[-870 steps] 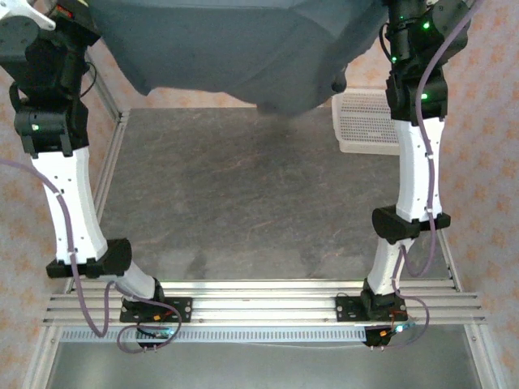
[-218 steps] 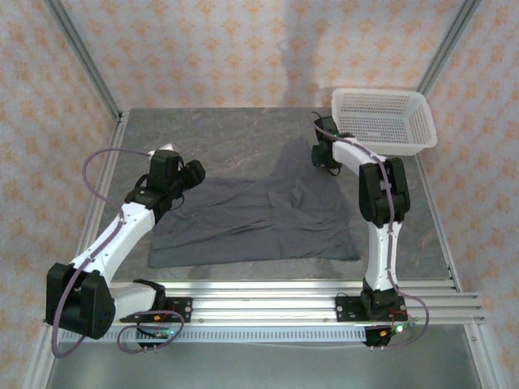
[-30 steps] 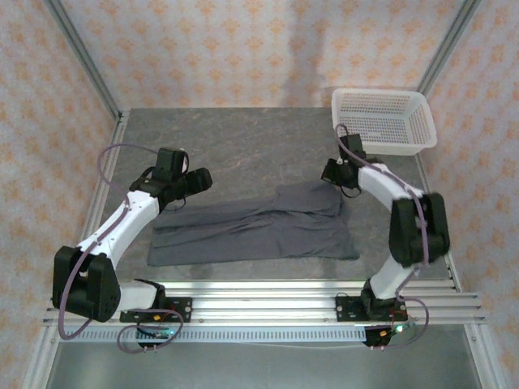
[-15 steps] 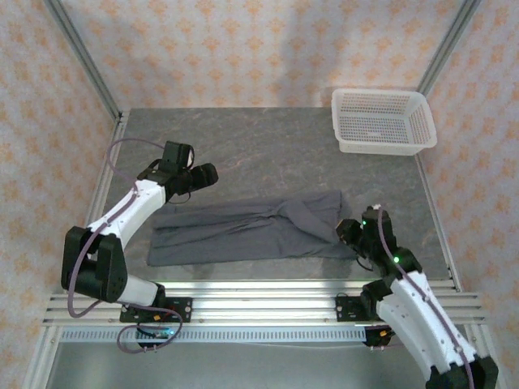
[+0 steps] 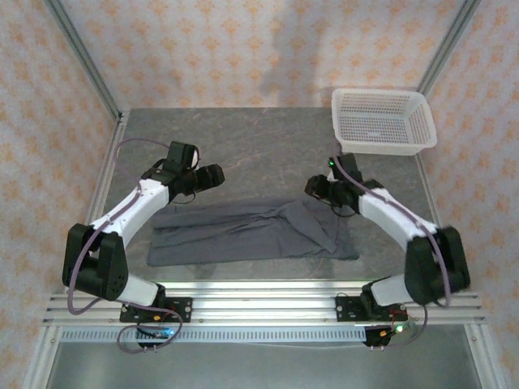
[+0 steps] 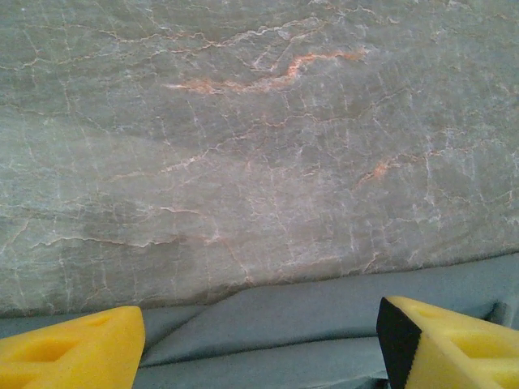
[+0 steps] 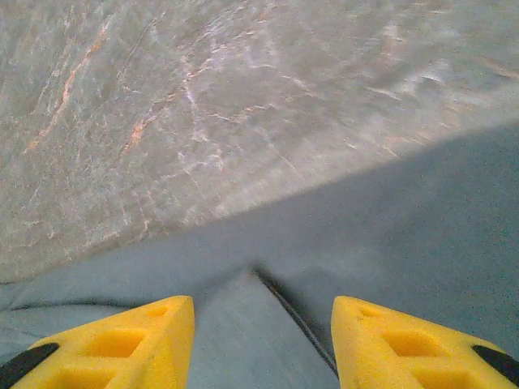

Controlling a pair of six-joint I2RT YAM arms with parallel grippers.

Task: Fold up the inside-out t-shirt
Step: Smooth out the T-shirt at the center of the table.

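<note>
The far half of the table (image 5: 259, 138) is bare stone, an open lane between the left gripper (image 5: 212, 176) and the right gripper (image 5: 315, 188), which stand well apart. The white basket (image 5: 381, 148) blocks the far right corner, near the right gripper. The t-shirt (image 5: 243, 231) lies low and flat across the near middle. The left arm (image 5: 134, 212) and the right arm (image 5: 397, 219) slant over either end of it.

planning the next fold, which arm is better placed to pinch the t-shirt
Probably right: the right jaws stand open over a crease in the t-shirt, cloth under both. The left jaws hang open at its far edge, mostly over bare table.
</note>
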